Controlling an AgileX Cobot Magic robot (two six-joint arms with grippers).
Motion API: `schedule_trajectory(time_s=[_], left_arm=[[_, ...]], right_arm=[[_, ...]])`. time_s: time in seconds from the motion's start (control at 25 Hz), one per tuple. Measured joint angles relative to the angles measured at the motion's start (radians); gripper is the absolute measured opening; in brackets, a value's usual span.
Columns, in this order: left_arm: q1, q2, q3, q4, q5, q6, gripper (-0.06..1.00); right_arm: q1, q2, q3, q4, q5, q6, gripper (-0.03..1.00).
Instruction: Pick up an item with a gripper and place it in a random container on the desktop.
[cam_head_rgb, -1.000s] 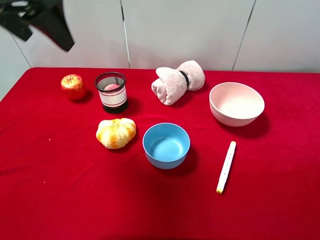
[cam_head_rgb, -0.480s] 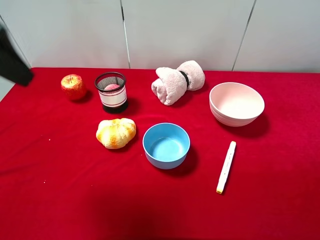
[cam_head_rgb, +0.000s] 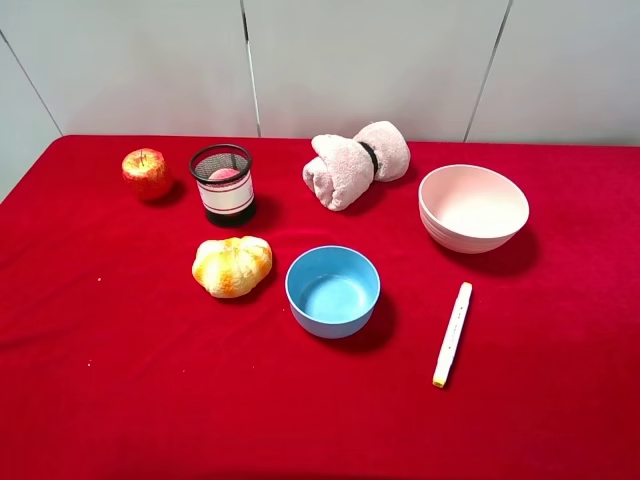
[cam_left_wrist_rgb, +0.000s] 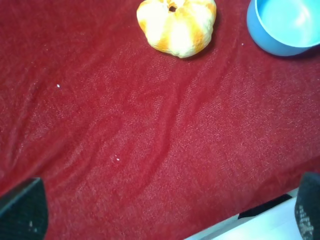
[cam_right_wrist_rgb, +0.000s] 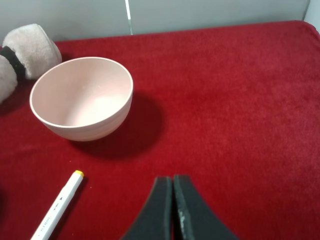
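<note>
The peach (cam_head_rgb: 224, 174) lies inside the black mesh cup (cam_head_rgb: 224, 186), only its pink top showing below the wire rim, and the cup stands upright on the red tablecloth (cam_head_rgb: 120, 340) between the apple (cam_head_rgb: 146, 173) and the rolled pink towel (cam_head_rgb: 356, 163). On this evidence the placement required by the task appears complete; no item is held and nothing is in transit. Neither arm shows in the high view. The left gripper (cam_left_wrist_rgb: 165, 212) is spread wide, its two fingertips (cam_left_wrist_rgb: 22, 212) visible only at opposite corners of the wrist view, with bare cloth between them and nothing gripped; the bread roll (cam_left_wrist_rgb: 177, 25) and the blue bowl (cam_left_wrist_rgb: 285, 25) lie beyond it, well apart from the fingers. The right gripper (cam_right_wrist_rgb: 173, 200) has its two fingers pressed together with no gap and nothing between them; it hangs above open cloth, with the pale pink bowl (cam_right_wrist_rgb: 82, 97) and the marker pen (cam_right_wrist_rgb: 57, 205) ahead of it and untouched. The blue bowl and the pink bowl are both empty. Judgement: the single pick-and-place is done, and what remains, if anything, is only for the arms to settle clear of the desktop. No item looks disturbed or tipped.
</note>
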Motion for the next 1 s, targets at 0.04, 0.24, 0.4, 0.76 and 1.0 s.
schedule_trajectory(time_s=[0.04, 0.24, 0.4, 0.76, 1.0], left_arm=[[0.0, -0.038, 0.025, -0.005, 0.0, 0.0, 0.99], [0.067, -0.231, 0.136, -0.031, 0.0, 0.0, 0.99], [0.182, -0.377, 0.207, -0.034, -0.001, -0.001, 0.99], [0.377, -0.6, 0.328, -0.036, -0.079, 0.086, 0.99], [0.42, -0.633, 0.363, -0.041, -0.104, 0.129, 0.99]], right_arm=[[0.0, 0.0, 0.0, 0.0, 0.0, 0.0, -0.03], [0.0, 0.0, 0.0, 0.0, 0.0, 0.0, -0.03], [0.0, 0.0, 0.0, 0.0, 0.0, 0.0, -0.03], [0.0, 0.0, 0.0, 0.0, 0.0, 0.0, -0.03], [0.0, 0.0, 0.0, 0.0, 0.0, 0.0, -0.03]])
